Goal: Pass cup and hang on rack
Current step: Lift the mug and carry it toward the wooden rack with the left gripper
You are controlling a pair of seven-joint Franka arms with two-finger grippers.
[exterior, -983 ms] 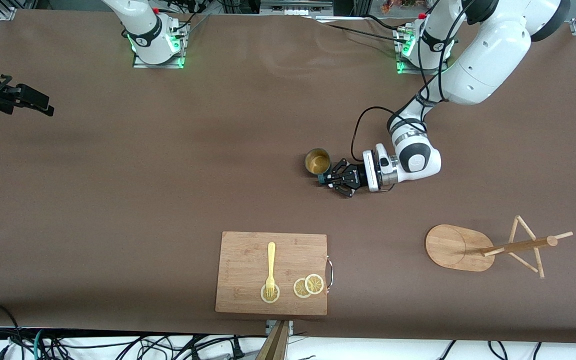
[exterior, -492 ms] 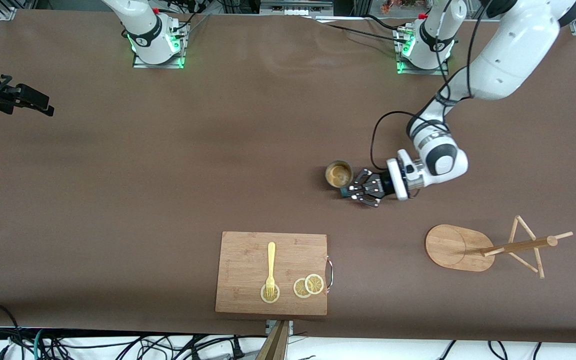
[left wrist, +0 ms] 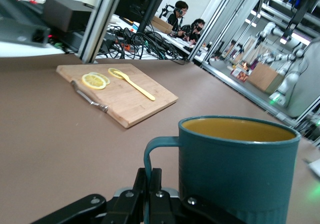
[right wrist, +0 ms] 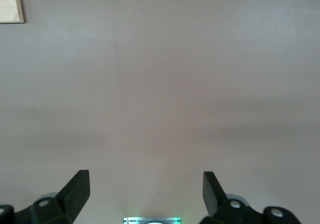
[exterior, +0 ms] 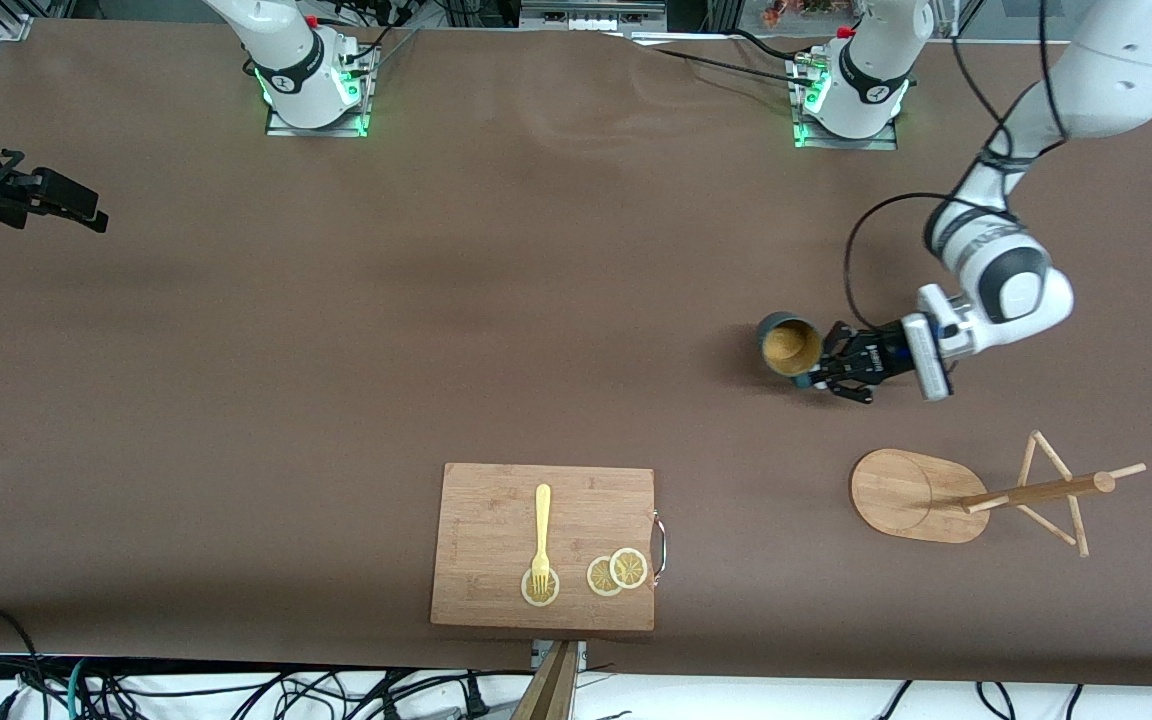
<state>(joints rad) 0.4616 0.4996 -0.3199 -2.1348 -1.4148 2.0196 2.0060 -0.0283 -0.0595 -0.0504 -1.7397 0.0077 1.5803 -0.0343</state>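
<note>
The cup's (left wrist: 237,169) base is cut off; its lettering hidden.

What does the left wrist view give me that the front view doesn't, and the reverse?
Left wrist only: the left pincer shut on the cup's handle, and people at desks past the table.
Front only: the rack standing upright toward the left arm's end, both arm bases, and the right pincer waiting near the right arm's end.
Both: the cup, upright, and the cutting board with fork and lemon slices.
</note>
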